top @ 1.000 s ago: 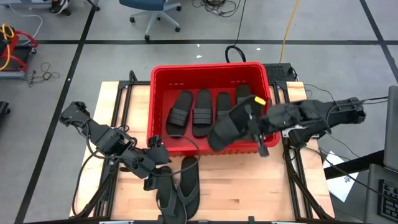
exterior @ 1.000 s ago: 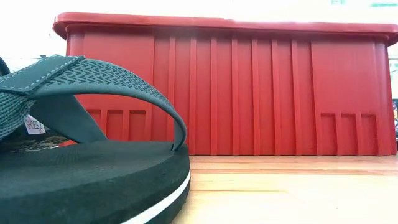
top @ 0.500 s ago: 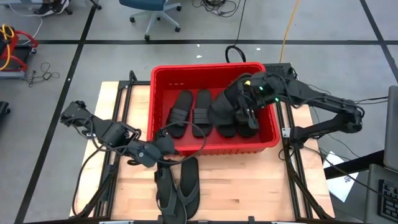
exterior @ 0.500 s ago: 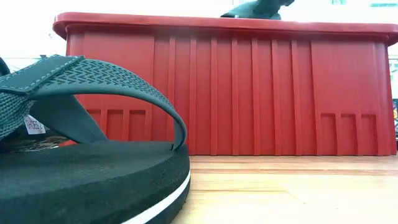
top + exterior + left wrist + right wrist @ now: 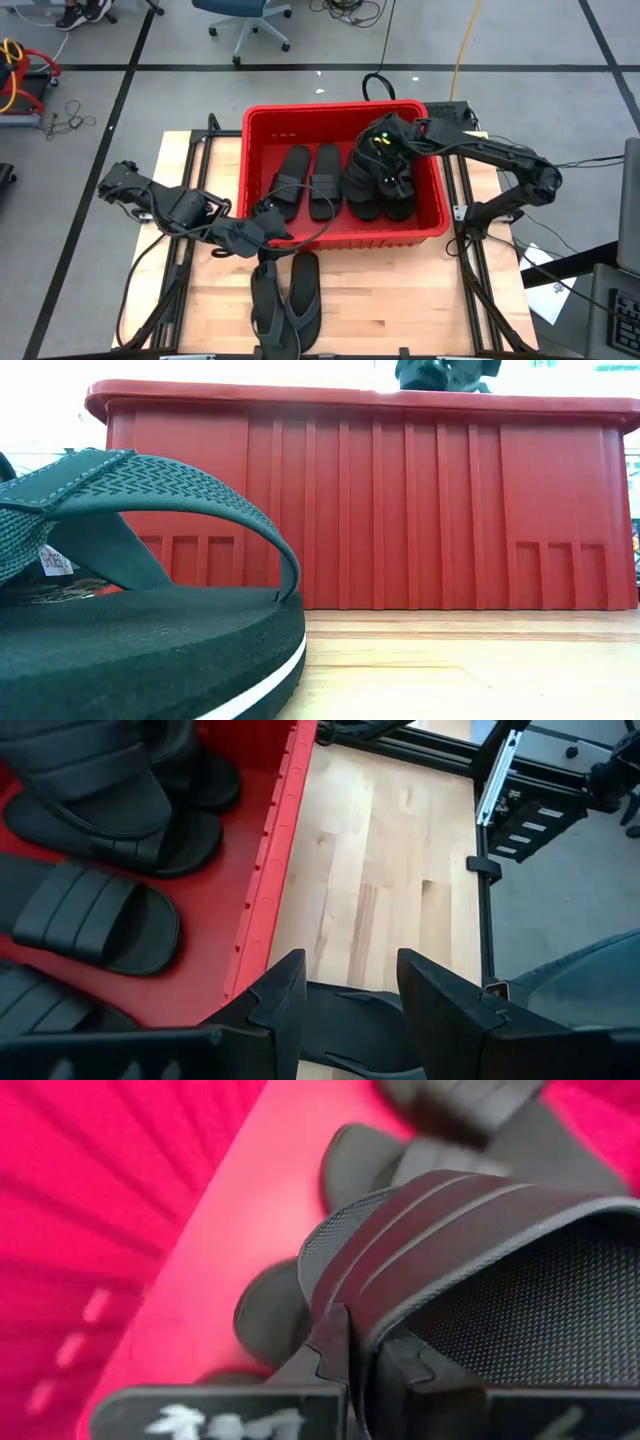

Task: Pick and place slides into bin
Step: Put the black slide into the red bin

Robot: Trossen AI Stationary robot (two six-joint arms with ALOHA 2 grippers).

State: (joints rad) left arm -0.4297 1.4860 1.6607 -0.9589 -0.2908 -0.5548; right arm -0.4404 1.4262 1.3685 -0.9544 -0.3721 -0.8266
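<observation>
The bin (image 5: 370, 500) is hard red plastic with a slight sheen, its outer walls moulded in upright ribs and its rim smooth. The desk (image 5: 400, 870) is pale wood in glued strips, smooth and matt. The slides (image 5: 310, 180) look like matt black rubber with ridged straps, and the thong sandal (image 5: 140, 630) has a woven-textured strap and a grainy sole edge.

The right arm is reaching in from the table's right side, elbow bent outward, with its wrist angling down. The right gripper (image 5: 383, 160) is pinching its two dark fingers (image 5: 335, 1350) nearly together on a ribbed black rubber strap. The left arm is stretching low from the left, and the left gripper (image 5: 348, 982) is holding its fingers (image 5: 282, 990) spread apart.
</observation>
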